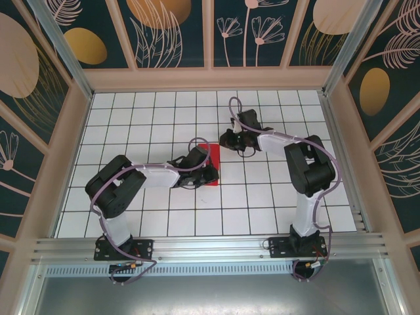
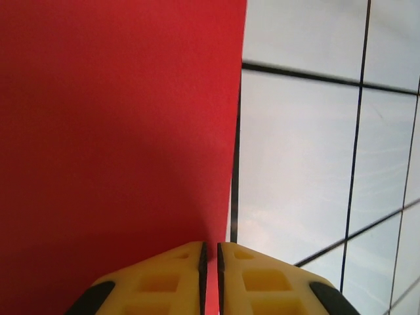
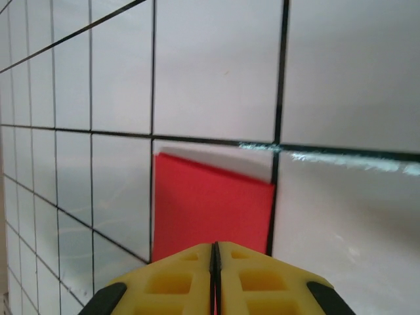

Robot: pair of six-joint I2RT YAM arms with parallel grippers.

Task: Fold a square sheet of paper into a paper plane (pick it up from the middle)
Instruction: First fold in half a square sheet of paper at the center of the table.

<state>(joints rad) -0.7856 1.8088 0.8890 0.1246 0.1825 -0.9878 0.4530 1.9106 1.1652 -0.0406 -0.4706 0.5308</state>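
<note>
your left gripper (image 2: 210,245) pinches the right edge of the square sheet of paper (image 2: 111,144), which lies mid-table (image 2: 302,164). your right gripper (image 3: 214,245), slightly open and empty, hangs near the sheet's far side.

1 square sheet of paper (image 1: 214,157), 2 arms (image 1: 154,176) (image 1: 308,164), 2 pairs of yellow fingers (image 2: 164,282) (image 3: 170,282), 1 tiled table (image 1: 164,216)
</note>
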